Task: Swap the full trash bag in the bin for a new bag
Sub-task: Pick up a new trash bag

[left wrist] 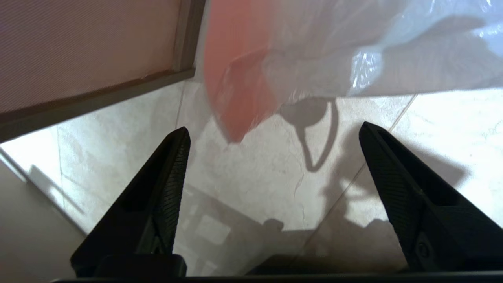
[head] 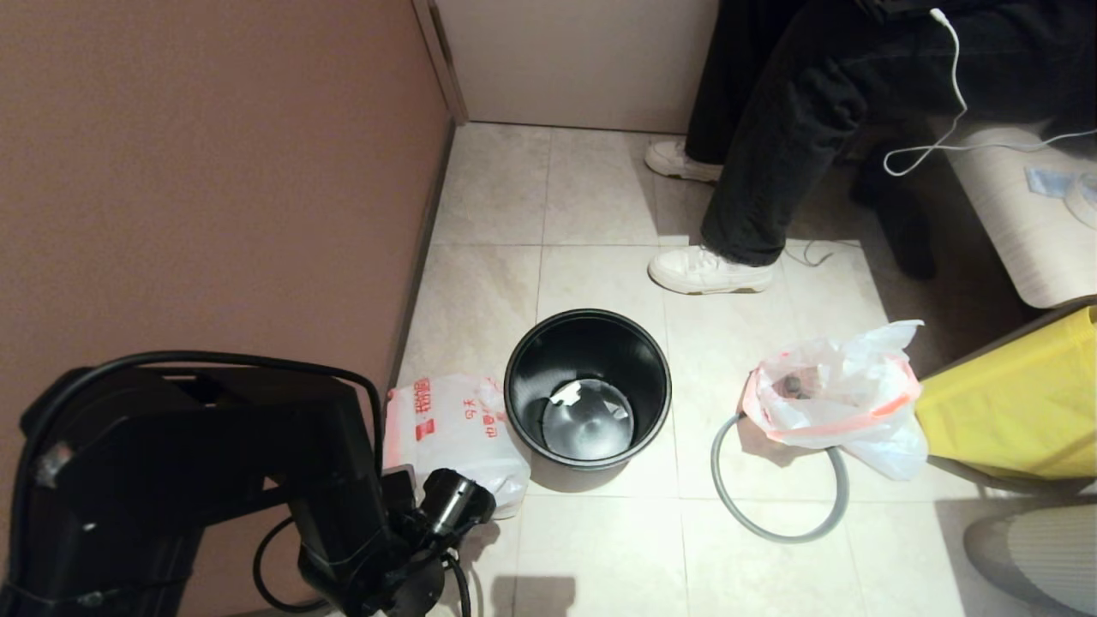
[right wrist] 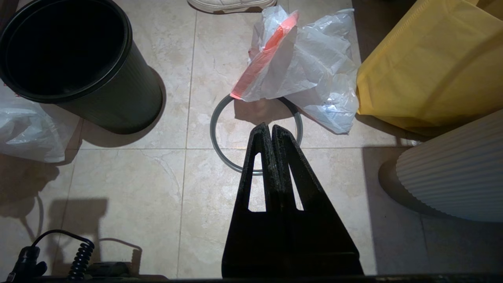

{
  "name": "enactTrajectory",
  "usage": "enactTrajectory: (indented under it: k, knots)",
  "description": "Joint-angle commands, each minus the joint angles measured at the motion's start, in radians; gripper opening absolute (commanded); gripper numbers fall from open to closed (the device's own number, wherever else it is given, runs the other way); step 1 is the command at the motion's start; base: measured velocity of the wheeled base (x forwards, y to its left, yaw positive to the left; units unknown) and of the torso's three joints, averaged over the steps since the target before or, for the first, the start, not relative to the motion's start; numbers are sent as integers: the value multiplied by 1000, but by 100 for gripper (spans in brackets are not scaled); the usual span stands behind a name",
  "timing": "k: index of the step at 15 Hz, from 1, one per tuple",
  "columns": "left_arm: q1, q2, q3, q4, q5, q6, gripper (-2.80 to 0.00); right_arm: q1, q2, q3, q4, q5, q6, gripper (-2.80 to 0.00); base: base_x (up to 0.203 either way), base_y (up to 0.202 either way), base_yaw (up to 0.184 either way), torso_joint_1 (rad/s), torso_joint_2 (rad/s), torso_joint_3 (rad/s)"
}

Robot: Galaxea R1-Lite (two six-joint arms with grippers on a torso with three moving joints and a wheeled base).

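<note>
1. Beside the wall on the left, the left gripper [left wrist: 275,129] hangs low over the floor tiles with its jaws spread wide and nothing between them. The pink-banded edge of the new bag [left wrist: 314,47] lies just ahead of the fingertips.
2. That new bag [head: 454,437] sits on the floor, touching the left side of the bin, its red print facing up. I judge the removal step done.
3. At the centre, the bin [head: 548,351] stands upright and unlined, with its black inside bare.
4. Right of the bin, the grey hoop [head: 776,536] lies flat on the tiles, off the bin.
5. Draped over the hoop's far edge is the removed trash bag [head: 844,390], crumpled, its pink rim gaping. It lies near a yellow bag [head: 1020,411].
6. Above the hoop hangs the right gripper [right wrist: 271,126], clenched on nothing and idle.
7. What is left, by my reading: fetch the new bag, spread it inside the bin, and press the hoop back on as the rim.
</note>
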Motion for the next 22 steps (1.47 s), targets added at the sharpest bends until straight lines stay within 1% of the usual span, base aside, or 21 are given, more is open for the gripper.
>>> enactTrajectory:
  k: [1, 4, 7, 8, 9, 10, 11, 12, 13, 15, 18, 19, 20, 22]
  knots:
    - [11, 56, 0, -55, 1, 13, 0, 1, 2, 0, 0, 0, 0, -280, 0, 0, 0, 0, 0, 0]
    - [27, 123, -3, -228, -2, 96, 0, -1, 0, 0, 0, 0, 0, -280, 0, 0, 0, 0, 0, 0]
    - [35, 178, -62, -445, -13, 323, 0, -1, 2, 0, 0, 0, 0, -280, 0, 0, 0, 0, 0, 0]
    - [45, 186, -98, -483, -46, 371, 0, 1, 1, 0, 0, 0, 0, -280, 0, 0, 0, 0, 0, 0]
    - [52, 188, -133, -490, -85, 387, 0, 1, 2, 0, 0, 0, 0, -280, 0, 0, 0, 0, 0, 0]
    - [53, 184, -164, -482, -107, 395, 0, 1, 2, 0, 0, 0, 0, -280, 0, 0, 0, 0, 0, 0]
    - [48, 166, -187, -444, -121, 397, 0, -1, 0, 0, 0, 0, 0, -280, 0, 0, 0, 0, 0, 0]
    - [36, 148, -206, -406, -149, 395, 0, 1, 1, 0, 0, 0, 0, -280, 0, 0, 0, 0, 0, 0]
    - [24, 140, -225, -387, -168, 395, 0, -1, 2, 0, 0, 0, 0, -280, 0, 0, 0, 0, 0, 0]
    - [5, 107, -259, -350, -177, 395, 0, 0, 2, 0, 0, 0, 0, -280, 0, 0, 0, 0, 0, 0]
    - [6, 52, -269, -319, -214, 391, 0, 1, 1, 0, 0, 0, 0, -280, 0, 0, 0, 0, 0, 0]
    - [19, 40, -268, -320, -217, 388, 0, 0, 2, 0, 0, 0, 0, -280, 0, 0, 0, 0, 0, 0]
    - [47, 29, -269, -324, -219, 385, 0, 0, 1, 0, 0, 0, 0, -280, 0, 0, 0, 0, 0, 0]
    - [105, 11, -280, -323, -256, 371, 0, 0, 1, 0, 0, 0, 0, -280, 0, 0, 0, 0, 0, 0]
